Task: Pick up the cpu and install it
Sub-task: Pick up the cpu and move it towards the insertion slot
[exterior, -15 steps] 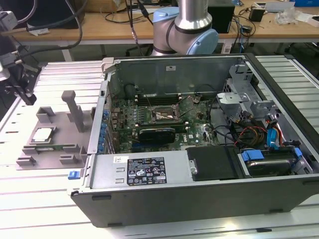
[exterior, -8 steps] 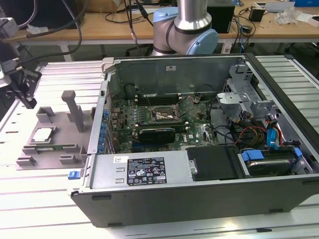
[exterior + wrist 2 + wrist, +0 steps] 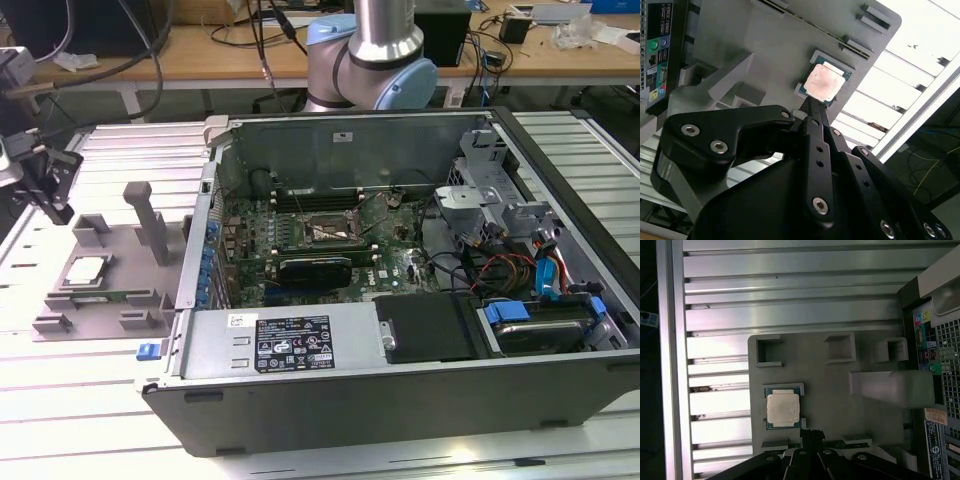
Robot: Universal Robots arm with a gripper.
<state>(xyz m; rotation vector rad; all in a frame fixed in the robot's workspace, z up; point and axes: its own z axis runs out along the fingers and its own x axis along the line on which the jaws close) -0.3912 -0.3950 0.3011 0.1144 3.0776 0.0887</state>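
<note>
Cpu (image 3: 85, 270) (image 3: 823, 82) (image 3: 783, 409) lies flat, metal top up, in a square seat on the grey fixture tray (image 3: 115, 262) (image 3: 830, 395), to the exterior view's left of the open computer case (image 3: 400, 400). The gripper (image 3: 55, 200) (image 3: 812, 107) (image 3: 811, 433) hangs above the tray, and in both wrist views its tip points just beside one edge of the chip. Its black fingers are pressed together, grip nothing and stay clear of the cpu.

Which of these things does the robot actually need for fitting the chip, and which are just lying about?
In the job: the cpu on its grey tray; the gripper near it; the motherboard socket inside the open computer case.
Just lying about: the black expansion card; the coloured cables; the desk clutter behind.
</note>
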